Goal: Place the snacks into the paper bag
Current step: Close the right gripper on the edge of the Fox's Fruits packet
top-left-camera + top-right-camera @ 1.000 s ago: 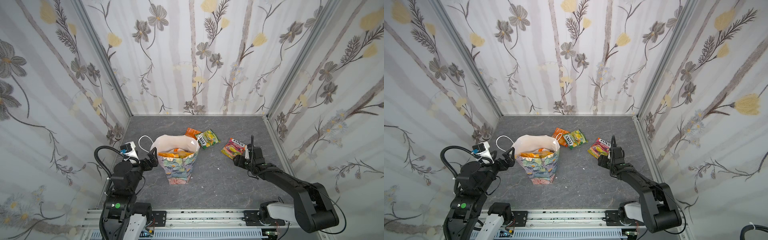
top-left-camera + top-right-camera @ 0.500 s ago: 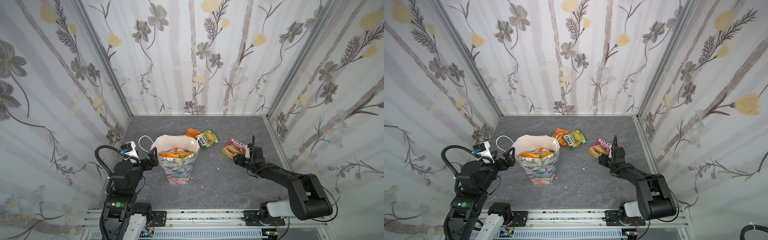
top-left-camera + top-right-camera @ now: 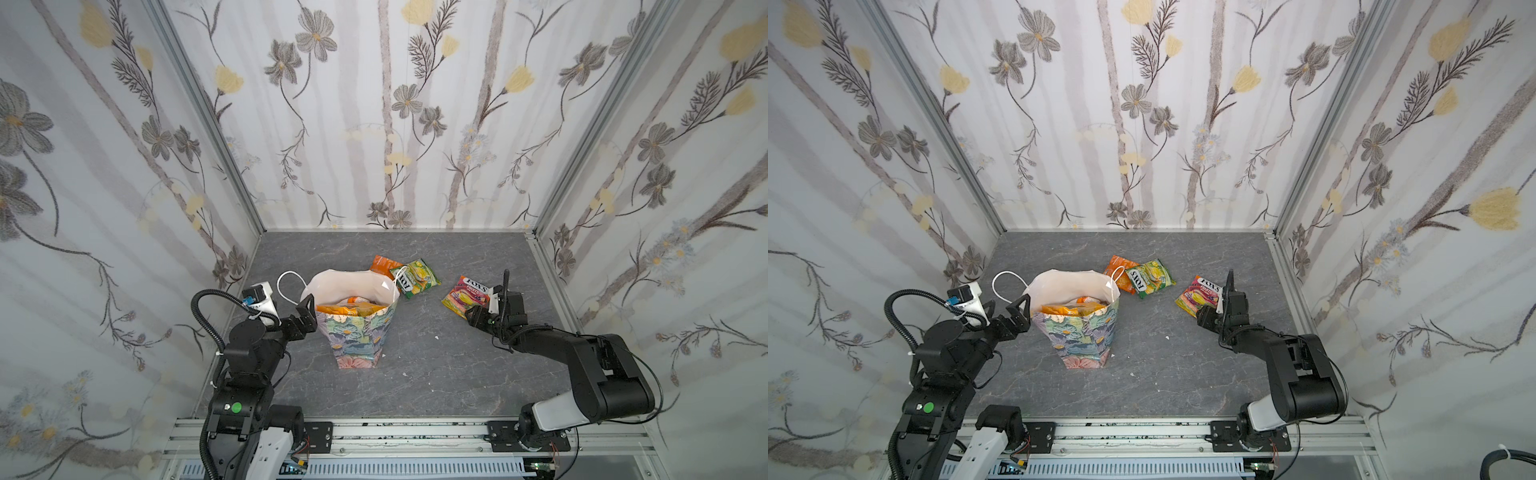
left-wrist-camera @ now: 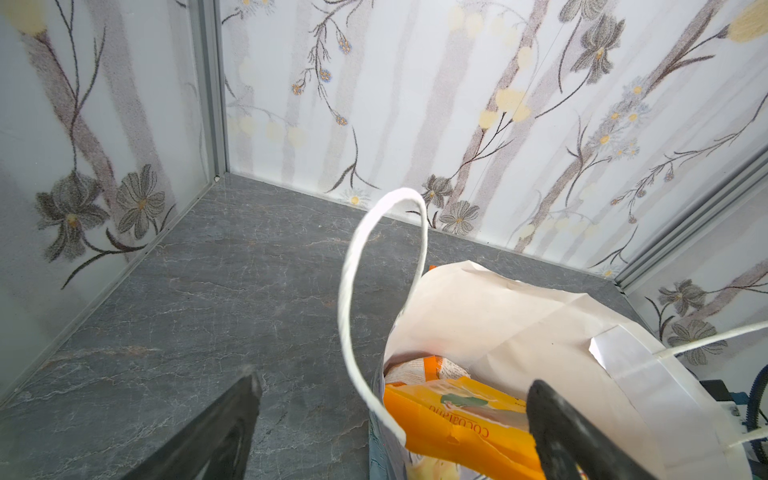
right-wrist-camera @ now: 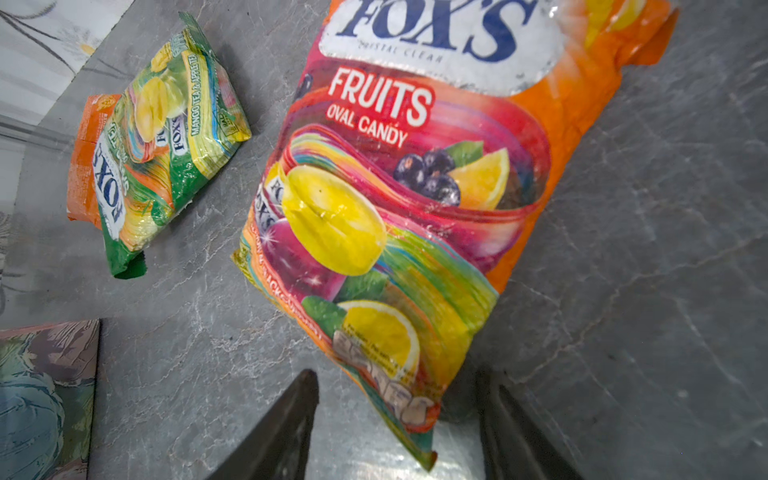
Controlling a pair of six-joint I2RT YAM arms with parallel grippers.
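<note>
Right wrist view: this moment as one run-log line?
right gripper: open, straddling fruits packet corner | left gripper: open, at paper bag rim | green packet: overlapping orange packet

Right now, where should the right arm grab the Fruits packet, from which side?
Pinch the crimped bottom end of the Fruits packet, coming in low from the robot's side. It lies label-up on the table, that thin flat end between the open jaws of the right gripper; the middle looks puffier, probably harder to pinch.
</note>
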